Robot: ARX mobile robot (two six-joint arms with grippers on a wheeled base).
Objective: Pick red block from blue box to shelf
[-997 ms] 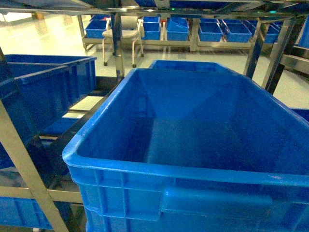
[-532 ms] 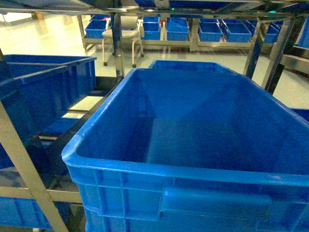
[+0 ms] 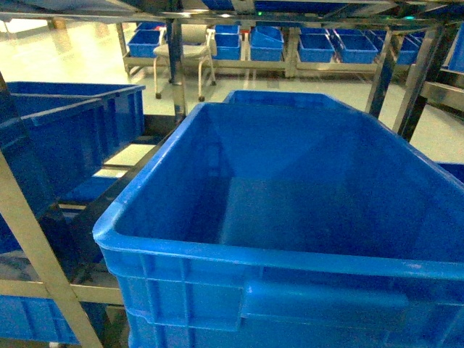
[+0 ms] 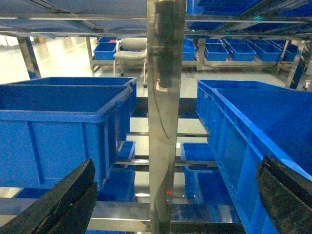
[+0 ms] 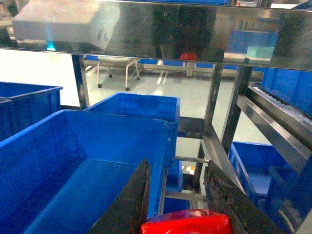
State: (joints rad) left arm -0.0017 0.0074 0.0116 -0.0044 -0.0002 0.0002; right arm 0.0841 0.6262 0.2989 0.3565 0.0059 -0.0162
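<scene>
Right gripper point(image 5: 178, 204) clamps the red block point(image 5: 186, 223) (left gripper point(image 4: 170, 195) gapes wide) beside the shelf point(image 5: 214, 119).

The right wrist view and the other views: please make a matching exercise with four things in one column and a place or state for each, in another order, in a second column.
Things:
1. red block
2. left gripper
3. white chair
4. large blue crate

Place or state:
A. fingers wide apart, nothing between them
B. on the floor behind the shelf
C. held between the right gripper fingers
D. directly in front of the head camera, nothing visible inside

Pairs: 1-C, 2-A, 3-B, 4-D
</scene>
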